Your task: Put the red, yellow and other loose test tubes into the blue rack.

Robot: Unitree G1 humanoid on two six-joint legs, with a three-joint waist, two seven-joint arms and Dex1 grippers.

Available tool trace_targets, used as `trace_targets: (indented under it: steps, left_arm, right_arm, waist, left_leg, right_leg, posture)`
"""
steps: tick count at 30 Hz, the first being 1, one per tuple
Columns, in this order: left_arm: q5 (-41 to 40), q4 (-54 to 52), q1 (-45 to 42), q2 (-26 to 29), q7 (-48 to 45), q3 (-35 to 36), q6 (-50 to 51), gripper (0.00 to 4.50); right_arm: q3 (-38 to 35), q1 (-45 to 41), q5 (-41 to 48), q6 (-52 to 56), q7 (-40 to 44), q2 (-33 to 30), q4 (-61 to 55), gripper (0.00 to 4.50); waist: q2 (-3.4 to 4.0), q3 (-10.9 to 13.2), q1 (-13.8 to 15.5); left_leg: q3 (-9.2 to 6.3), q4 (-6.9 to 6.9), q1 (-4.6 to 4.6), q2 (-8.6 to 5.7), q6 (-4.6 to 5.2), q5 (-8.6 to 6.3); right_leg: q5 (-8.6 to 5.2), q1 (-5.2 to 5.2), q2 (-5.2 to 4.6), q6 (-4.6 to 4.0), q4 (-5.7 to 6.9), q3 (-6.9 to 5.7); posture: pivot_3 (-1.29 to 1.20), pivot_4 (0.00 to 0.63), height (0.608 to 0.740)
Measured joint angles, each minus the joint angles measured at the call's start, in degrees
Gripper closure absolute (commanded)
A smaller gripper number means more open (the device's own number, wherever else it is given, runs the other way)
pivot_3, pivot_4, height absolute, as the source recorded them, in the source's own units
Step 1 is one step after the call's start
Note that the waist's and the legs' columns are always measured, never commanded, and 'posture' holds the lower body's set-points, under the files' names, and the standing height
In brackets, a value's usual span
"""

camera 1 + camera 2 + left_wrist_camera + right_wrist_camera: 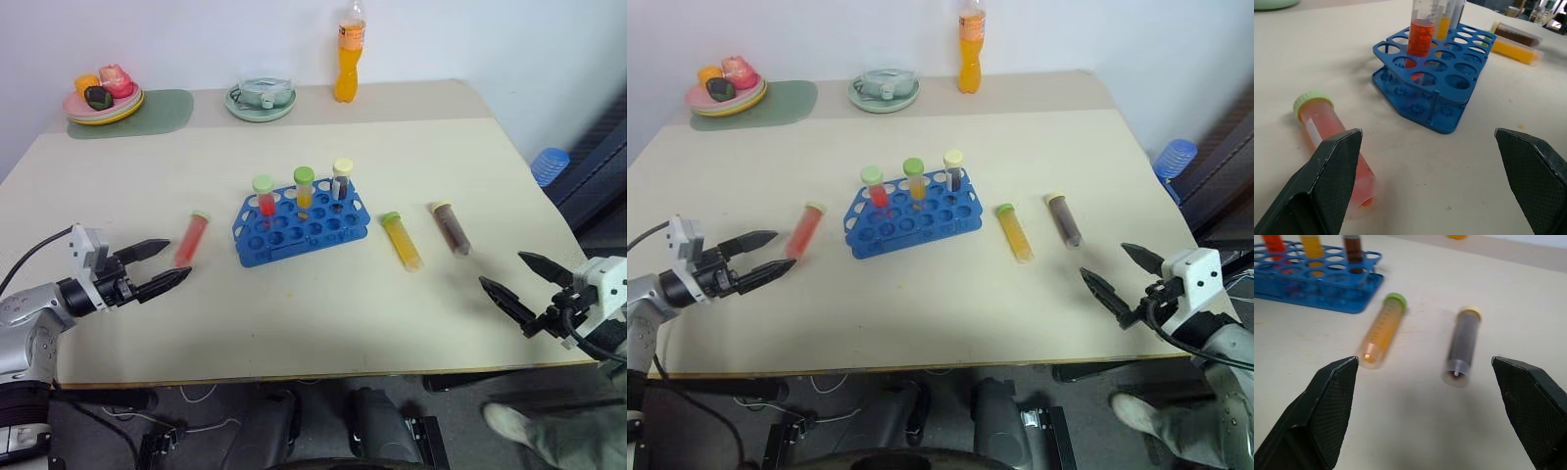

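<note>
the blue plastic tube rack [299, 227] stands mid-table on the beige tabletop [294, 323], with three capped tubes upright in its back row (red, orange and dark fills). a loose red-filled tube with a green cap [192, 237] lies to its left, just beyond the left gripper [162, 265], whose black fingers are spread and empty. to the rack's right lie a yellow-filled tube with a green cap [402, 241] and a dark brown tube with a tan cap [451, 227], side by side but apart. the right gripper [524, 281] hovers near them, fingers spread, holding nothing.

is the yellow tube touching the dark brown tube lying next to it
Apart. The right wrist view shows bare table between the yellow tube and the dark brown tube.
</note>
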Motion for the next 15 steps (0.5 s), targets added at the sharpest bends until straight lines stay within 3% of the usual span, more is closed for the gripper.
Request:
trace_targets:
  steps: [15]
  left_arm:
    - [-0.03,-1.91,-0.68,-1.94,1.0,-0.03,0.25,0.07]
  right_arm:
    - [1.96,-4.07,0.86,4.21,-3.33,0.14,-2.87,0.0]
  waist:
    - [0.0,0.0,0.88]
  left_leg:
    - [0.01,0.0,-0.02,0.0,0.01,0.0]
  right_leg:
    - [0.0,0.01,-0.01,0.0,-0.07,0.0]
  posture:
    - [0.0,0.15,0.74]
